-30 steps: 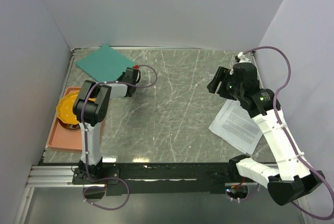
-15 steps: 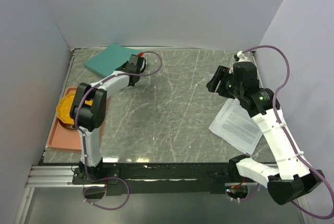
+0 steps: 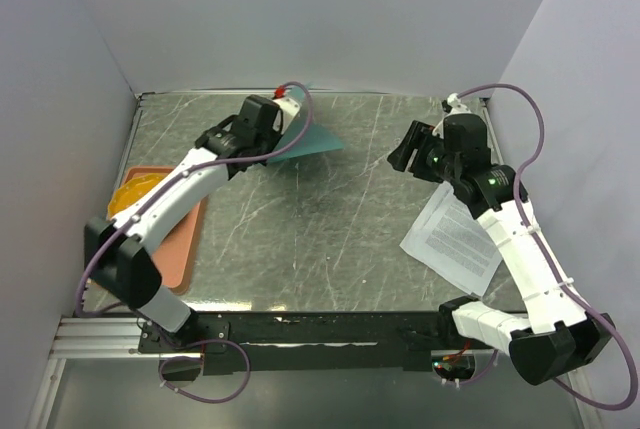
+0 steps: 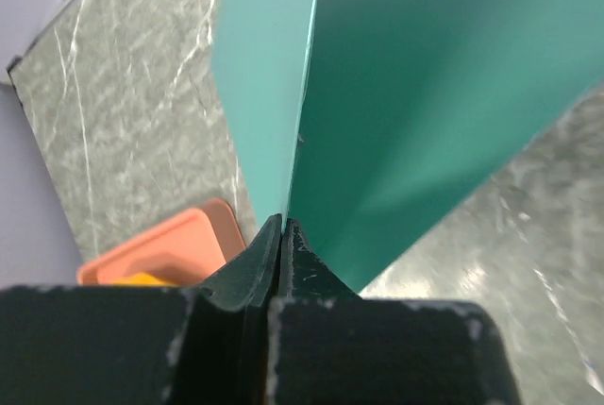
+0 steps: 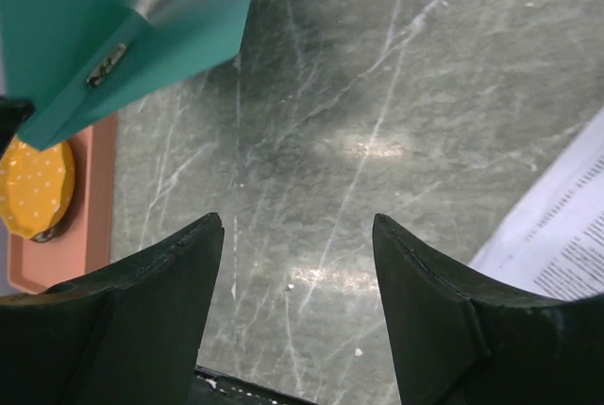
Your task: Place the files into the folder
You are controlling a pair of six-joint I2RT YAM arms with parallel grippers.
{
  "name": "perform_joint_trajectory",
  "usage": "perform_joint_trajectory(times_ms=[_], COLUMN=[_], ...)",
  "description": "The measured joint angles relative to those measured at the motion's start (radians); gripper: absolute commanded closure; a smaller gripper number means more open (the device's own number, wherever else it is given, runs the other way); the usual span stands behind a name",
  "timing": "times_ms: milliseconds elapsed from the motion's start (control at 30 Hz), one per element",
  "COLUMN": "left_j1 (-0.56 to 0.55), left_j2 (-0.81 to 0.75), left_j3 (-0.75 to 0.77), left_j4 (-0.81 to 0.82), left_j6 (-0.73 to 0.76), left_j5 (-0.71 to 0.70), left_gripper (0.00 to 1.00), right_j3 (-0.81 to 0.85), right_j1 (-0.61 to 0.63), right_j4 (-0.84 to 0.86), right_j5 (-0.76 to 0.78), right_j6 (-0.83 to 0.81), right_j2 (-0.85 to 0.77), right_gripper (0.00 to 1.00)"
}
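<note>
Pinching the folder [image 3: 305, 137] aloft — left gripper [image 4: 281, 235] clamped, files [image 3: 455, 237] apart.

The teal folder [image 5: 160, 18] looks like smooth plastic with a soft sheen and a small metal clip [image 5: 107, 63], over a polished, scratched grey stone-look table [image 3: 330, 219] beside matt printed paper files [image 3: 455, 239]

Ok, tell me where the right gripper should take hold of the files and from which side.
The files lie flat on the table, fanned beside the right arm. A likely grip is the far corner nearest the open right gripper, coming down from above and pinching the thin edge, since the flat sheets offer nothing else to grasp.
</note>
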Motion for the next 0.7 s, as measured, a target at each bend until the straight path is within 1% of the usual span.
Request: perform_joint_trajectory(times_ms=[133,267,367,567,700], left_j1=[0.002,0.002,0.002,0.002,0.001], left_j2=[-0.123,-0.260,-0.343,-0.387,-0.403], left_j3=[-0.046,-0.150,-0.214,-0.268,-0.298], left_j4=[-0.058,-0.082,-0.095,-0.089,-0.083], left_j6=[-0.060,-0.097,-0.116,-0.143,-0.155], left_j5=[0.035,0.083,0.110,0.130,0.139], left_gripper=[0.99,0.99,0.99,0.99,0.99], right_j3=[-0.041,-0.076,-0.077,-0.077,-0.061], right_j1=[-0.002,-0.002,-0.003,0.029,0.061], right_j4=[0.035,0.068,0.100,0.177,0.197], right_j5=[-0.055,-0.138,-0.232,-0.408,-0.501], right_j6=[0.010,0.034,0.076,0.175,0.213], right_j2=[0.010,0.034,0.092,0.253,0.340], right_gripper=[0.18,0.15,0.15,0.15,0.18])
